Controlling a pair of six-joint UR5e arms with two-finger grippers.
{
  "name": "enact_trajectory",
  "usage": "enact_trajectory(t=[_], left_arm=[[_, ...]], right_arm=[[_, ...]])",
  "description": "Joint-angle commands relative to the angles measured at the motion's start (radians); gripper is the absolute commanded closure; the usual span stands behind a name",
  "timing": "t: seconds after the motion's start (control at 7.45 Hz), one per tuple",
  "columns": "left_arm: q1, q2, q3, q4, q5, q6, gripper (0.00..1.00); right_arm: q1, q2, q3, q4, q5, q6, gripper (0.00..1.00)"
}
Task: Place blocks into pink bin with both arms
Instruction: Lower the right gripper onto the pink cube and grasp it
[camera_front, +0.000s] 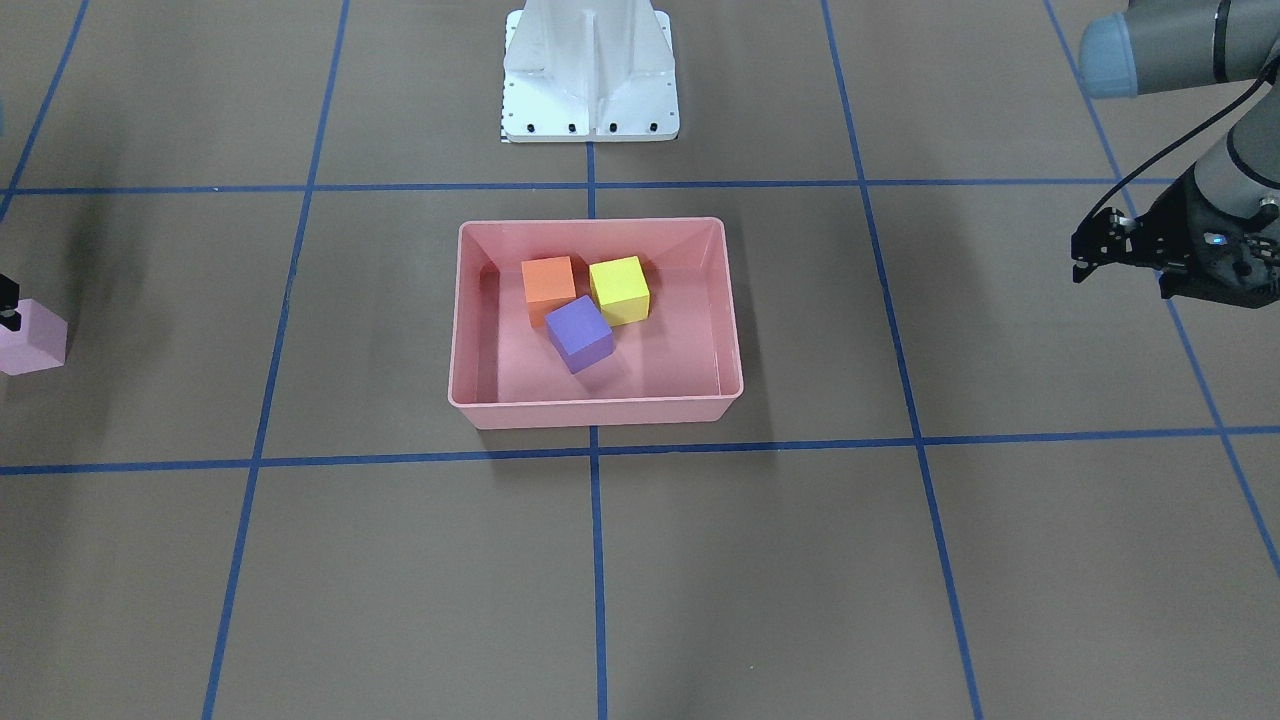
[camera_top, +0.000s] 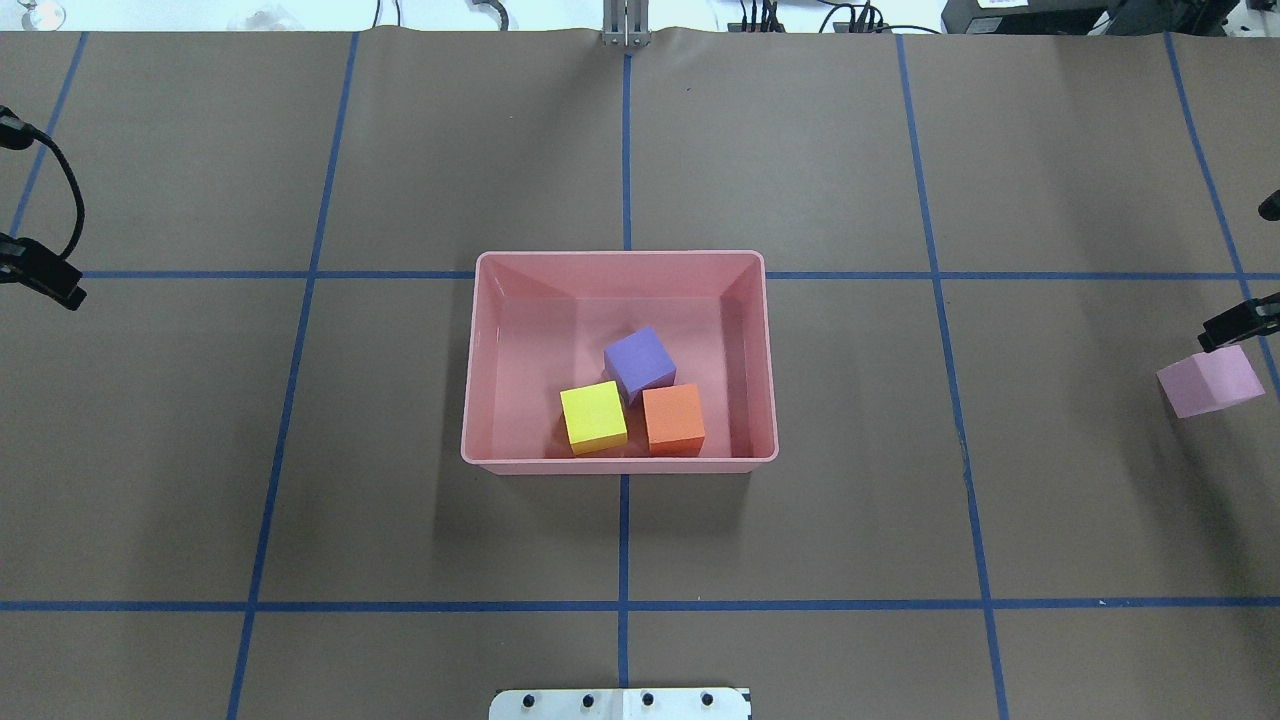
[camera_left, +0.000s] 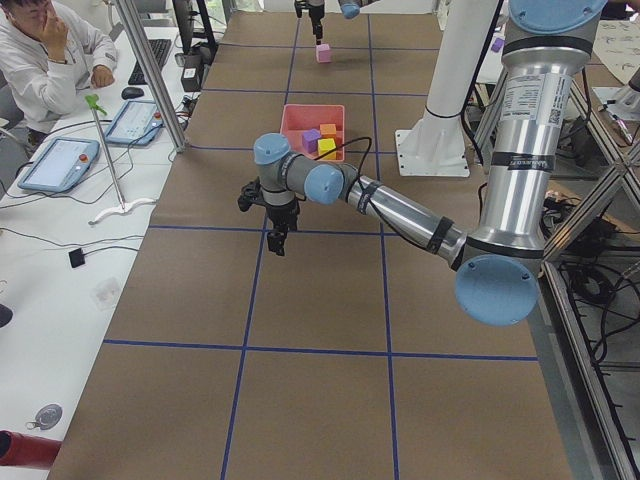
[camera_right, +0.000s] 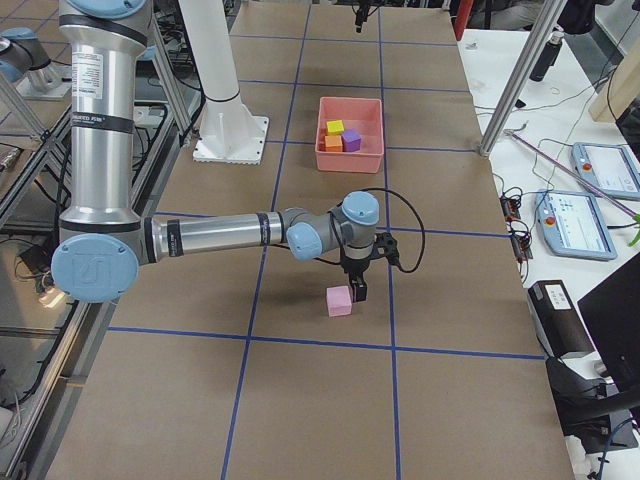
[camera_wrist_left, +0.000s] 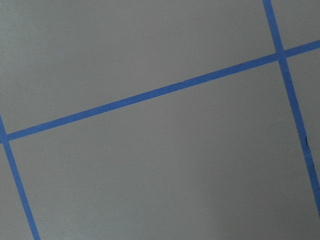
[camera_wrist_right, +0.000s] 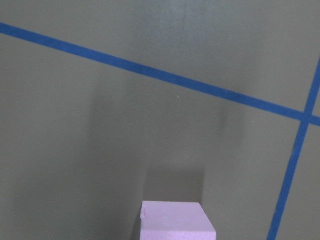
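The pink bin (camera_top: 619, 462) sits at the table's middle. The orange block (camera_top: 673, 418), the yellow block (camera_top: 593, 416) and the purple block (camera_top: 639, 362) lie inside it, close together. My right gripper (camera_top: 1237, 329) is far out on my right and is open and empty above the light pink block (camera_top: 1210, 381), which lies on the table. That block also shows in the front-facing view (camera_front: 32, 338) and the right wrist view (camera_wrist_right: 176, 221). My left gripper (camera_front: 1085, 256) hangs open and empty above the table far out on my left.
Blue tape lines (camera_top: 625, 604) divide the brown table into squares. The white base pedestal (camera_front: 590, 70) stands behind the bin on the robot's side. In the left side view, tablets and an operator (camera_left: 50, 55) are beside the table.
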Motion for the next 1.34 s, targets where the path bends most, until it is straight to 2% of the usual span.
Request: enact_trajectory(t=[0.0, 0.27, 1.21], left_arm=[[-0.001, 0.001, 0.001, 0.000, 0.000, 0.000, 0.00], [-0.001, 0.003, 0.000, 0.000, 0.000, 0.000, 0.00], [0.002, 0.003, 0.009, 0.000, 0.000, 0.000, 0.00]], right_arm=[[-0.002, -0.034, -0.072, 0.230, 0.000, 0.144, 0.01], [-0.006, -0.047, -0.106, 0.285, 0.000, 0.144, 0.01], [-0.085, -0.063, -0.097, 0.288, -0.010, 0.172, 0.00]])
